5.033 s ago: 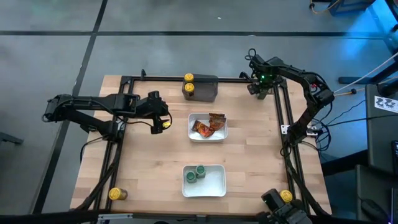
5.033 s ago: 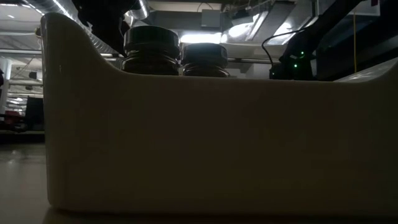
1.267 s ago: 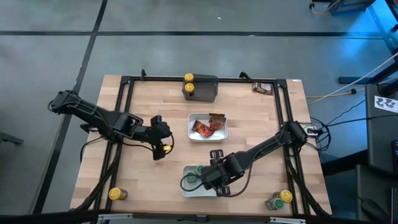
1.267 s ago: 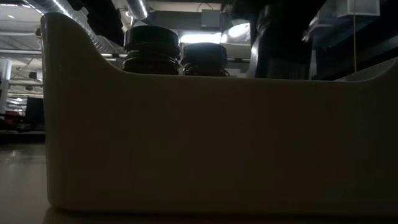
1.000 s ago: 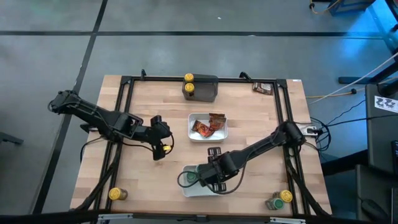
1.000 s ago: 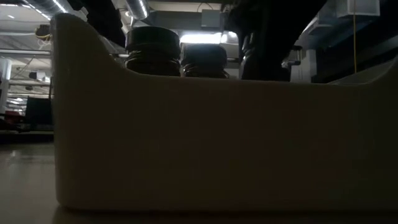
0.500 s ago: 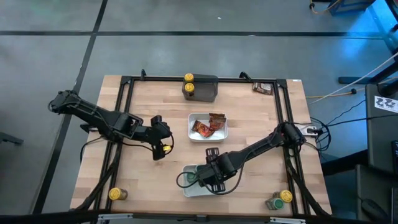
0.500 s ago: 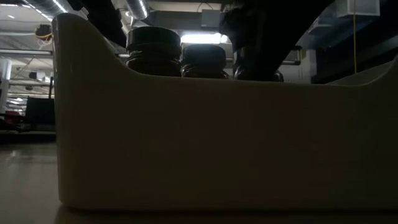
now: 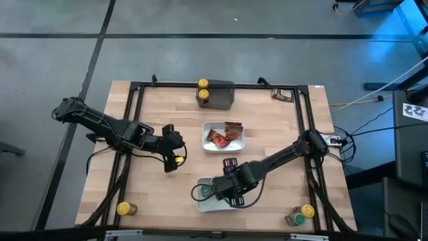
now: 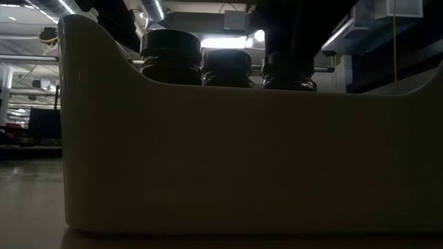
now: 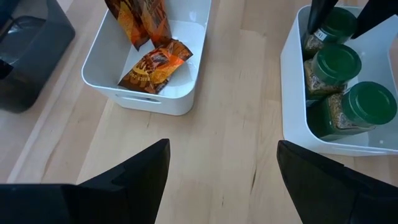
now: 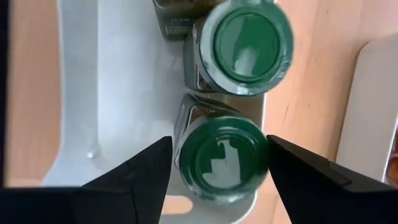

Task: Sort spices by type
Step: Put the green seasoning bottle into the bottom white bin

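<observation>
Three green-lidded jars stand on their bases in the near white tray [image 9: 207,206]. My right gripper [image 12: 219,165] hangs over this tray, pointing down and open. Its fingers stand on either side of one jar's lid [image 12: 224,158] without touching it. The left wrist view shows this jar [image 11: 339,25] between the right gripper's fingers. The far white tray [image 9: 206,144] holds orange-brown sachets [image 11: 155,62]. My left gripper [image 11: 221,168] waits open and empty above the bare wood left of both trays [image 9: 175,161].
Two yellow-lidded jars stand in a dark grey bin [image 9: 219,96] at the far edge. Another yellow-lidded jar [image 9: 122,209] stands at the near left corner, and two jars [image 9: 302,214] at the near right. One sachet [image 9: 282,94] lies at the far right.
My right gripper has risen a little off the third green-lidded jar. The jar's lid, hidden behind the fingers half a second ago, now shows below the gripper in the low view. The jar stands in the near tray beside the other two.
</observation>
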Robot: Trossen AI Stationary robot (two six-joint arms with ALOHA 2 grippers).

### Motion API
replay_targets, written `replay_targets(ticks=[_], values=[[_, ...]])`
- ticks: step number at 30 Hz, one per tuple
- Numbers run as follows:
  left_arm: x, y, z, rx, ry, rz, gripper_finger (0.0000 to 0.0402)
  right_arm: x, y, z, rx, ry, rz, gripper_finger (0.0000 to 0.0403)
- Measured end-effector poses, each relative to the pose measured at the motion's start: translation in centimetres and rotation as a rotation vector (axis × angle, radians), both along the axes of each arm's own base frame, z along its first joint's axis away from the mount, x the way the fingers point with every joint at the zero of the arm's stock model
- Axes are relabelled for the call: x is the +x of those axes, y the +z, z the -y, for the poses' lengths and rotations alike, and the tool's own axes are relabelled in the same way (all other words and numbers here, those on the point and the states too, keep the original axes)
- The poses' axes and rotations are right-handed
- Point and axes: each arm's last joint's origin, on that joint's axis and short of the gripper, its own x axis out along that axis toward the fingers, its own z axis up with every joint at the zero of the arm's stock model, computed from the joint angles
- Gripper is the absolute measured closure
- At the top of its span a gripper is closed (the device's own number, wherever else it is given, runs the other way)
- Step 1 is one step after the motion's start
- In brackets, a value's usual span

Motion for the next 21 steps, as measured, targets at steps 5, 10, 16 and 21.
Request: replay_targets(ticks=[5,10,16,21], values=[[0.0,0.0,0.0,0.0,0.0,0.0,0.0121,-0.7,1.9,0.3,0.04,-0.017,0.028,0.0146],[0.0,0.0,0.0,0.0,0.0,0.0,0.0121,-1.8,4.1,0.3,0.088,-0.024,0.062,0.0146],[0.0,0.0,0.0,0.0,0.0,0.0,0.0121,-4.1,6.4,0.2,0.085,-0.053,0.069,0.0145],[0.0,0.0,0.0,0.0,0.0,0.0,0.0121,-6.5,7.5,-0.4,0.016,-0.101,0.033,0.0145]])
